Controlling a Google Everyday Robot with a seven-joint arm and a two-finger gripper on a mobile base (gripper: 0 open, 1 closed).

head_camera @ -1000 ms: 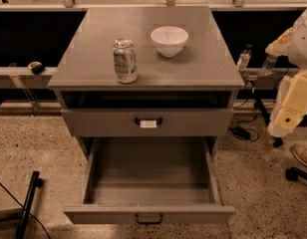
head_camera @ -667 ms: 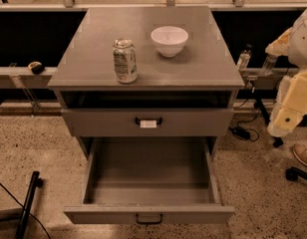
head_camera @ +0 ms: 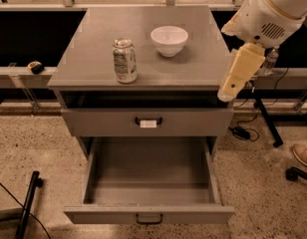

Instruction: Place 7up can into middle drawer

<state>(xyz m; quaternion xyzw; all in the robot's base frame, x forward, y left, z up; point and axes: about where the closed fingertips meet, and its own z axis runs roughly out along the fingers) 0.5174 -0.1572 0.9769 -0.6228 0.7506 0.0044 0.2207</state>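
Observation:
The 7up can (head_camera: pixel 124 60), green and white with a silver top, stands upright on the left part of the grey cabinet top (head_camera: pixel 93 39). The middle drawer (head_camera: pixel 148 176) is pulled out wide open below, with a dark loop handle on its front panel. My arm's white joint and cream gripper (head_camera: pixel 240 71) show, at the cabinet's right edge, well right of the can. My gripper itself is in view.
A white bowl (head_camera: pixel 169 40) sits on the cabinet top right of the can. A shut drawer front with a white tag (head_camera: pixel 148 122) lies above the open drawer. A clear bottle (head_camera: pixel 269 61), cables and stand legs are at the right. A shoe (head_camera: pixel 304 156) is at far right.
My arm has swung left, and now overlaps the cabinet's right edge. The can, the bowl and the drawers have not moved.

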